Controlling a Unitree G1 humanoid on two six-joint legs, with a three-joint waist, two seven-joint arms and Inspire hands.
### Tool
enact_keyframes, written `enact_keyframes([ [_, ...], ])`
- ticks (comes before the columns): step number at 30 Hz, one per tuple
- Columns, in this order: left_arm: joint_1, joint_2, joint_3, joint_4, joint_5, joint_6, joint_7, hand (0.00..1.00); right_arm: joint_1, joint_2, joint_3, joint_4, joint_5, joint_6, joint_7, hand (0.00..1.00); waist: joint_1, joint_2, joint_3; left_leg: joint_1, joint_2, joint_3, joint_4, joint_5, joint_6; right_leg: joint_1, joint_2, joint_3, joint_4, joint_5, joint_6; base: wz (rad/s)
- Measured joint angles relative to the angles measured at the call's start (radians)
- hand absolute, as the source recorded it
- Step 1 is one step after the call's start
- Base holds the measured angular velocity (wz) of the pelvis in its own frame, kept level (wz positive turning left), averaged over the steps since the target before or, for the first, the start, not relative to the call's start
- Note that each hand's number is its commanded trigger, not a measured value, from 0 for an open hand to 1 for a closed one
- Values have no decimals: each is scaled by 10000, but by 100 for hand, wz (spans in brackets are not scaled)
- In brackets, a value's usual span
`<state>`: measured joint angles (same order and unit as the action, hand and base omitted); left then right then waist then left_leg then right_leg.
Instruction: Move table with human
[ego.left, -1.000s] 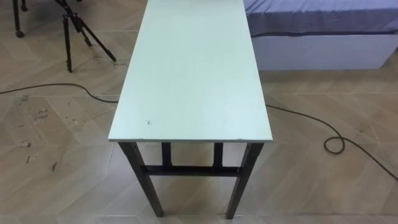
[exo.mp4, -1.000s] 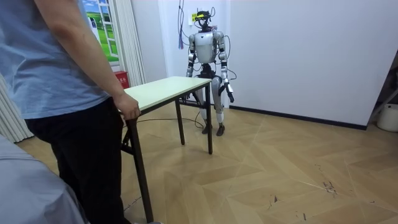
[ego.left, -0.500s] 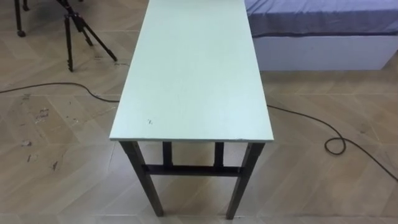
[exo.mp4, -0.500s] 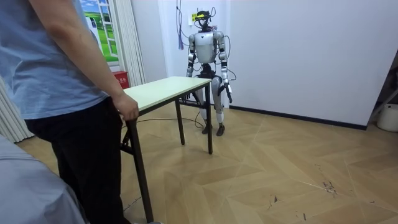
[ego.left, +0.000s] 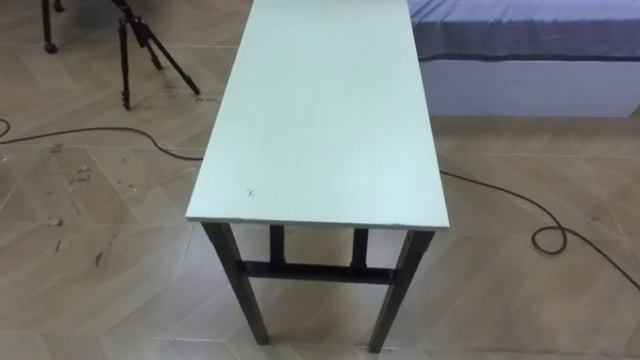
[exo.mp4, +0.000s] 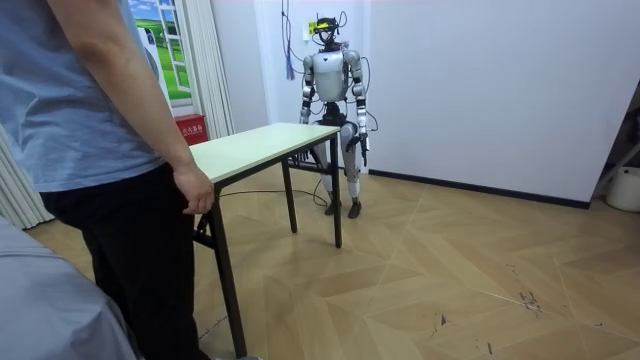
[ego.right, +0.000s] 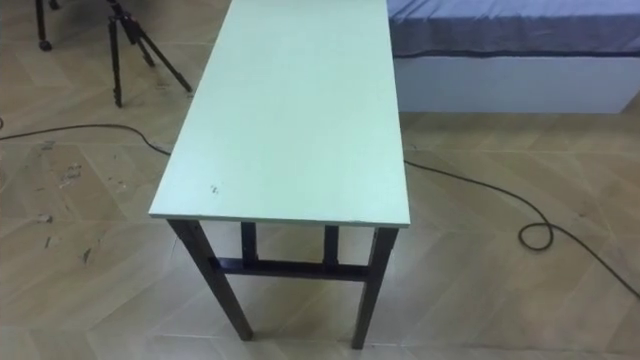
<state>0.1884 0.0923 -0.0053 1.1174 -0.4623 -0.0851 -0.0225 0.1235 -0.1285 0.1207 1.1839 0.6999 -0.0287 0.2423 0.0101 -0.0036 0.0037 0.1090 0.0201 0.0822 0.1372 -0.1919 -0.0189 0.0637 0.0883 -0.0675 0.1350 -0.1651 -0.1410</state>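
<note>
Left hand (exo.mp4: 364, 150) hanging at its side, clear of the bench (ego.left: 320, 120) and its grasp too small to read, the robot stands at one short end of the pale green bench, centre frame. Beyond that end, a dark cable (ego.left: 545, 235) loops over the wood floor (ego.left: 90, 250) at right, a tripod (ego.left: 130, 45) stands at upper left and a bed (ego.left: 520, 25) lies at upper right. A person (exo.mp4: 90, 120) stands at the far end, the person's hand (exo.mp4: 195, 190) at its corner, contact unclear.
</note>
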Motion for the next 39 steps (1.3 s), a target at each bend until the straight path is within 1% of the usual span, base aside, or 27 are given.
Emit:
enact_keyframes([
  [2, 91, 20, -28, -379, -918, 196, -291, 0, 263, -23, -68, -1064, 251, 88, 33, 0, -26, 37, -28, -126, 4, 26, 53, -1, -1, -102, -3, -22, 24, 1, -2, 0],
  [4, 114, 50, -194, -700, -1495, 301, -519, 0, 354, -24, -91, -1545, 515, 81, 231, 0, -59, 53, -22, -197, 1, 26, 140, -6, -8, -115, -25, -89, 33, 3, -5, 10],
  [5, 170, 49, -275, -859, -1841, 355, -733, 0, 399, -25, -151, -1730, 622, 94, 358, 0, -52, 67, -38, -218, -1, 40, 155, -9, -11, -109, -33, -142, 31, 2, -3, 13],
  [6, 158, 50, -324, -921, -1997, 362, -822, 0, 415, -25, -174, -1815, 642, 93, 404, 0, -54, 75, -40, -229, 0, 50, 156, -9, -10, -114, -33, -148, 28, 2, -3, 8],
  [8, 205, 61, -481, -1409, -2140, 394, -1012, 0, 552, -26, -118, -2131, 898, 96, 532, 0, -26, 61, -32, -251, 4, 62, 172, -10, -11, -122, -32, -177, 27, 2, -3, 4],
  [10, 510, 59, -796, -2190, -2458, 409, -1234, 0, 880, -33, 53, -2853, 1302, 90, 822, 0, 9, 50, -28, -252, 7, 85, 172, -11, -13, -121, -31, -174, 18, 1, -3, 0],
  [11, 594, 56, -882, -2392, -2568, 427, -1293, 0, 978, -34, 104, -3060, 1364, 95, 873, 0, 9, 46, -26, -252, 7, 97, 172, -11, -13, -121, -31, -166, 15, 1, -2, -4],
  [12, 749, 107, -981, -2781, -2785, 434, -1408, 0, 1202, -31, 184, -3516, 1568, 128, 982, 0, 5, 34, -18, -252, 11, 103, 173, -15, -16, -121, -31, -157, 13, 1, -2, 0],
  [13, 874, 148, -1194, -3160, -3128, 431, -1476, 0, 1468, -33, 256, -4041, 1805, 166, 1067, 0, -2, 36, -19, -253, 12, 102, 173, -19, -18, -120, -31, -163, 16, 1, -2, 0],
  [15, 989, 197, -1482, -3649, -3635, 424, -1618, 0, 1656, -39, 464, -4615, 2081, 188, 1211, 0, -18, 35, -18, -256, 13, 102, 196, -39, -20, -117, -33, -166, 30, 0, -1, 0],
  [17, 980, 215, -2003, -4129, -4147, 421, -1799, 0, 1658, -29, 761, -5082, 2189, 249, 1338, 0, -47, 40, -6, -271, 15, 103, 262, -80, -14, -116, -35, -174, 55, -5, 8, 0],
  [20, 1012, 246, -2491, -4739, -4500, 431, -1916, 0, 1678, -30, 1004, -5583, 2387, 314, 1451, 0, -59, 37, 3, -268, 13, 100, 271, -99, -12, -129, -37, -173, 94, -14, 25, 0],
  [21, 1144, 365, -2730, -5351, -4651, 436, -1917, 0, 1724, -33, 1105, -5965, 2522, 317, 1481, 0, -74, 19, 42, -267, 11, 77, 288, -100, -12, -146, -42, -171, 141, -21, 36, 0],
  [22, 1181, 513, -2969, -5826, -4893, 450, -1977, 0, 1709, -67, 1242, -6216, 2768, 317, 1546, 0, -86, 21, 56, -271, 7, 39, 295, -100, -12, -143, -45, -183, 144, -22, 38, 0],
  [23, 1177, 573, -3061, -6005, -4937, 458, -2025, 0, 1701, -86, 1300, -6315, 2855, 317, 1566, 0, -89, 24, 53, -268, 2, 20, 296, -100, -12, -138, -49, -194, 145, -23, 39, 5],
  [25, 1171, 750, -3286, -6665, -5121, 551, -2157, 0, 1700, -185, 1447, -6733, 3077, 368, 1622, 0, -87, 53, 45, -268, -11, 5, 308, -100, -12, -135, -67, -219, 161, -30, 52, 4],
  [29, 1202, 973, -3404, -7301, -5295, 744, -2260, 0, 1697, -397, 1738, -7198, 3225, 474, 1701, 0, -115, 57, 43, -273, -3, 130, 310, -100, -12, -133, -71, -238, 163, -32, 56, 1],
  [30, 1204, 1075, -3512, -7497, -5459, 802, -2260, 0, 1711, -504, 1855, -7391, 3244, 521, 1706, 0, -115, 65, 41, -276, -3, 131, 310, -99, -12, -137, -72, -237, 163, -32, 56, 0],
  [31, 1209, 1117, -3557, -7672, -5705, 867, -2257, 0, 1725, -656, 2018, -7658, 3249, 532, 1704, 0, -137, 78, 37, -280, -5, 128, 310, -99, -12, -138, -73, -237, 163, -32, 56, 0],
  [33, 1137, 1124, -3579, -7854, -5833, 913, -2253, 0, 1701, -846, 2217, -7993, 3243, 532, 1704, 0, -143, 95, 27, -271, -6, 126, 311, -100, -12, -133, -74, -232, 166, -32, 56, 0],
  [37, 738, 1124, -3675, -7930, -5946, 926, -2244, 0, 1489, -1107, 2609, -8162, 3244, 526, 1697, 0, -139, 112, 23, -255, -5, 118, 316, -99, -12, -127, -72, -235, 177, -32, 56, 0],
  [39, 564, 1124, -3695, -7929, -5945, 927, -2241, 0, 1444, -1132, 2632, -8162, 3244, 527, 1682, 0, -87, 123, 35, -250, -4, 121, 309, -99, -12, -125, -71, -235, 176, -32, 56, 0],
])
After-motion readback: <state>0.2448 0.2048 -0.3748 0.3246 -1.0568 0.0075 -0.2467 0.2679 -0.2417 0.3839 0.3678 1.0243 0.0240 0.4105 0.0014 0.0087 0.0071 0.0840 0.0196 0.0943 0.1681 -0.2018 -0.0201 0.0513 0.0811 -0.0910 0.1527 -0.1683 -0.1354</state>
